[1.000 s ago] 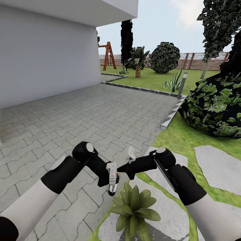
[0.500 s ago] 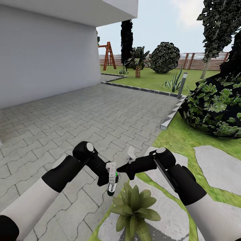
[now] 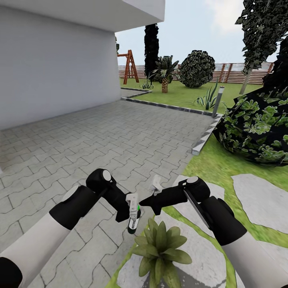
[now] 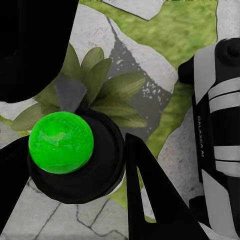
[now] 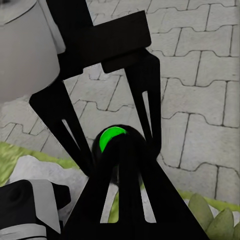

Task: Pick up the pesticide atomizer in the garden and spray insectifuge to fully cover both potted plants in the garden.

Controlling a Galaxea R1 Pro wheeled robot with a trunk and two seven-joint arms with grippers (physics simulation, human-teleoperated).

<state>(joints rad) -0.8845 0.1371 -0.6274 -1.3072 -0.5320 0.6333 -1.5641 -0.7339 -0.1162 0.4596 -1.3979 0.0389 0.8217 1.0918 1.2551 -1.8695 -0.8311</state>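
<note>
In the head view my left gripper [image 3: 130, 214] is shut on the pesticide atomizer [image 3: 133, 225], a slim dark bottle hanging downward with its whitish head [image 3: 132, 199] up. A green spot [image 3: 138, 208] glows on it. My right gripper [image 3: 145, 201] points at the atomizer from the right, fingers together, tip touching it. Just below stands one potted plant [image 3: 160, 245], a light-green rosette on a stepping stone. The left wrist view shows the atomizer's dark round end [image 4: 97, 172] with a green ball [image 4: 61, 142] over the plant's leaves [image 4: 107, 90]. The right wrist view shows the green spot [image 5: 112, 137] at the right gripper's [image 5: 122, 150] tip.
Grey paving [image 3: 100, 136] spreads ahead and left to a white house wall [image 3: 52, 68]. A big dark round bush [image 3: 256, 128] stands at the right, a grey bollard [image 3: 218, 102] beside the curb [image 3: 204, 138]. Stepping stones [image 3: 260, 200] lie in the lawn. Fence [image 3: 240, 72] and swing frame [image 3: 129, 66] behind.
The small mark on the atomizer has turned from orange to green. The atomizer has shifted very slightly left with my left gripper. Both arms otherwise hold still.
</note>
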